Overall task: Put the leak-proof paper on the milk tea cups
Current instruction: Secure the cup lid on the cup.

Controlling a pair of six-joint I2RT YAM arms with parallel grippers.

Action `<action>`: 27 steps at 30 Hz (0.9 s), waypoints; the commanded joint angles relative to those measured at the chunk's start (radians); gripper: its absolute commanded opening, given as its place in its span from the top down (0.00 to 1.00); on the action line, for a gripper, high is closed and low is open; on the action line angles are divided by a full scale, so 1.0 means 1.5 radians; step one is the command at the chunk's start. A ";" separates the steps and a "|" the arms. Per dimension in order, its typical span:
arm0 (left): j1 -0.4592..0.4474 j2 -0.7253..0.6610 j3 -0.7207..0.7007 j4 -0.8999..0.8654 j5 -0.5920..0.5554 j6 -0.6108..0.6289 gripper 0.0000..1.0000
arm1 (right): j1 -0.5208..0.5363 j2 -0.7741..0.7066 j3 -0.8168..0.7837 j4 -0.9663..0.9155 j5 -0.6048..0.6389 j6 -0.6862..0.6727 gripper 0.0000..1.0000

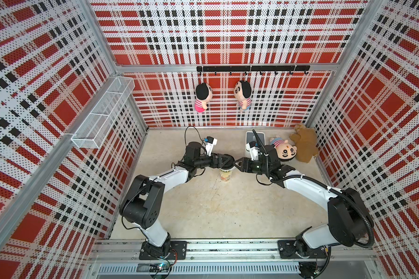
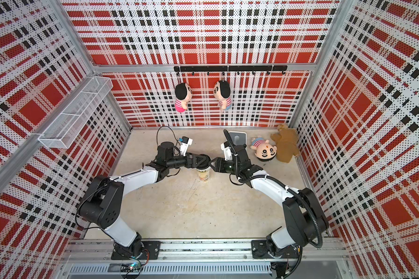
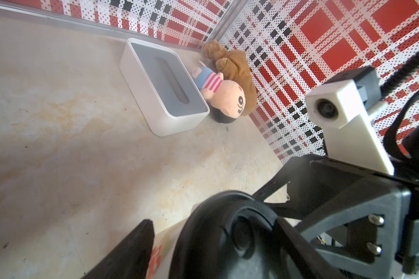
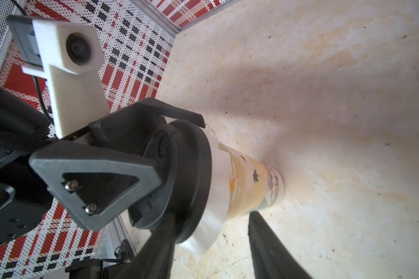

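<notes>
Milk tea cup (image 4: 249,186) is seen mid-frame in right wrist view, upright on table (image 4: 324,120). Leak-proof paper (image 4: 215,193) is draped over its rim, black lid (image 4: 191,183) on top. Left gripper (image 4: 155,154) is clamped on lid; right gripper (image 4: 211,244) fingers apart, beside cup w/o contact.

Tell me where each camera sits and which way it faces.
Top views: overhead by the front rail, looking down toward the back wall; both arms, left gripper and right gripper meeting at the cup.
Left wrist: on the left arm, facing the white box past the black lid; own finger and right gripper show.
Right wrist: on the right arm, facing along the cup, leak-proof paper under the lid; own fingers and left gripper show.
Shared: both wrist views show the lid and the opposite wrist camera.
</notes>
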 commanded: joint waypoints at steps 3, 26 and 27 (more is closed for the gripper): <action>-0.007 0.069 -0.058 -0.192 -0.061 0.068 0.21 | -0.003 0.056 -0.011 -0.141 0.067 0.027 0.63; -0.007 0.071 -0.062 -0.194 -0.055 0.069 0.23 | 0.011 0.095 -0.087 -0.144 0.091 0.033 0.72; -0.007 0.072 -0.062 -0.194 -0.054 0.068 0.23 | 0.011 0.094 -0.085 -0.147 0.091 0.031 0.70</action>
